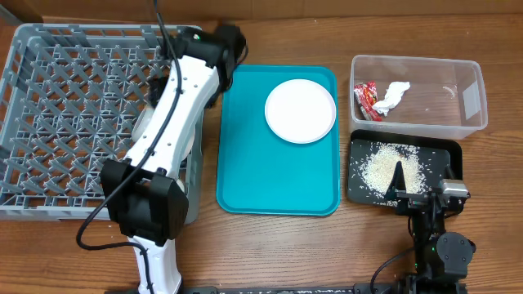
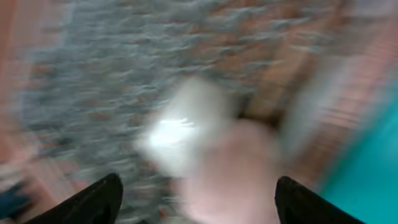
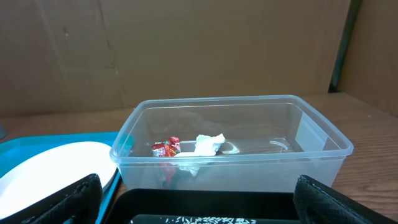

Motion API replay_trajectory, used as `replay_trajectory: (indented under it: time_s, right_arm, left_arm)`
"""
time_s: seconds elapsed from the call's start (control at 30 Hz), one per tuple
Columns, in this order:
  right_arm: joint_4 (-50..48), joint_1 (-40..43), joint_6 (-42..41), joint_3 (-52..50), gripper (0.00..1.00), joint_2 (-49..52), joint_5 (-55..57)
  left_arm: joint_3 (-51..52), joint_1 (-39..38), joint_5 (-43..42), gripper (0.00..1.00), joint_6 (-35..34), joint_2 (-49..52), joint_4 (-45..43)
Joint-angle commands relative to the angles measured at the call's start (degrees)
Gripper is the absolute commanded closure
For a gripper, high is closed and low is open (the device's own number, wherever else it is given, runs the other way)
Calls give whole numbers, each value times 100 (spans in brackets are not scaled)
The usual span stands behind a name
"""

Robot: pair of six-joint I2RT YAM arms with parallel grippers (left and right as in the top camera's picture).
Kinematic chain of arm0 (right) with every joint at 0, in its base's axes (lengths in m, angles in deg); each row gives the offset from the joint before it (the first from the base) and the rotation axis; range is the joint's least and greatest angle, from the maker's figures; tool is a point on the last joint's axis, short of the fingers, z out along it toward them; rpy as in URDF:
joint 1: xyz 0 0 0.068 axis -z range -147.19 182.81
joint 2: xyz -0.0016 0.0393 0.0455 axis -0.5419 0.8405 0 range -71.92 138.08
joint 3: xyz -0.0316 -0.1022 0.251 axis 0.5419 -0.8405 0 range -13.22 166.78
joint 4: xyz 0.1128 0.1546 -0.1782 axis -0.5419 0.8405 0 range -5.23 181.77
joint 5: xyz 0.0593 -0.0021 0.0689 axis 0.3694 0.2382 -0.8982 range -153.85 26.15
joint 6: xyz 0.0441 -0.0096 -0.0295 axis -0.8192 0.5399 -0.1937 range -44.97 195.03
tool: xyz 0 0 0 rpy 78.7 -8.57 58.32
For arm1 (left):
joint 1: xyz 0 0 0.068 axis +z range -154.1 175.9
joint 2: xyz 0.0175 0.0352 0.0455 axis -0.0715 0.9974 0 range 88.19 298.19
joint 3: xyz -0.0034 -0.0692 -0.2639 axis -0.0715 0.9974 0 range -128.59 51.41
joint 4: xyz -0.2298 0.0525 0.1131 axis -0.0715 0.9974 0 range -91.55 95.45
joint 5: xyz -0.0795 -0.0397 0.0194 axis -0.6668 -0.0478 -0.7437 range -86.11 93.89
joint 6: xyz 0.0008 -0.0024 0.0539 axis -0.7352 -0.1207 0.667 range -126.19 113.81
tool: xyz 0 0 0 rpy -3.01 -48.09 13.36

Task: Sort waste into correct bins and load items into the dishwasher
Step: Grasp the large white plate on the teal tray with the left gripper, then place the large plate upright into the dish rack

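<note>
Presently, the large square grey plastic dish rack [image 1: 73, 90] stands at the table's left. The white left arm [image 1: 176, 106] reaches across its right side. The left wrist view is heavily blurred. The left gripper [image 2: 199, 202] has its jaws spread wide, with pale white and pinkish shapes ahead of them that cannot be identified. Whether anything is in its hold cannot be told.

The round white plate [image 1: 300, 110] lies in the upper right part of the large teal rectangular tray [image 1: 245, 163], which sits just beside the rack.

The clear rectangular plastic tub [image 1: 466, 102] is at the far right. The crinkled red wrapper [image 1: 365, 100] and the crumpled white napkin [image 1: 394, 95] lie inside it, touching, towards its left end.

The shallow black rectangular tray [image 1: 445, 151] sits just in front of the tub and holds the loose whitish rice-like grains [image 1: 382, 167].

The right gripper [image 3: 208, 208] hovers low over this tray, facing the tub, with its jaws wide apart and nothing between them.
</note>
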Motion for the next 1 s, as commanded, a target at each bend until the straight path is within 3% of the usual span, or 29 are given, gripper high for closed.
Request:
replay_trajectory:
  time_s: [0.0,0.07,0.13,0.3,0.37,0.67,0.83,0.9,0.97]
  right_arm:
    - [-42,13,4,-61,0,-68,13]
    - [-42,13,4,-61,0,-68,13]
    - [-44,13,7,-61,0,-68,13]
    - [-42,13,4,-61,0,-68,13]
    - [-42,13,4,-61,0,-68,13]
    - [-42,13,4,-61,0,-68,13]
    - [-42,13,4,-61,0,-68,13]
    - [-42,13,4,-61,0,-68,13]
    - [-42,13,4,-61,0,-68,13]
  left_arm:
    - [-205,-308,-2717,20,1757,9,-717]
    - [-136,-492,-3324,20,2225,26,-1165]
    - [63,-706,-3429,18,2061,48,-1694]
    - [365,-763,-3661,32,1650,400,-2636]
    - [369,-761,-3724,39,1650,664,-2745]
    - [369,-754,-3775,45,1471,1781,-2750]
    - [315,-741,-3812,76,1370,1847,-2573]
    - [195,-717,-3810,81,1373,1759,-2413]
    - [31,-710,-3720,94,1394,1665,-2205]
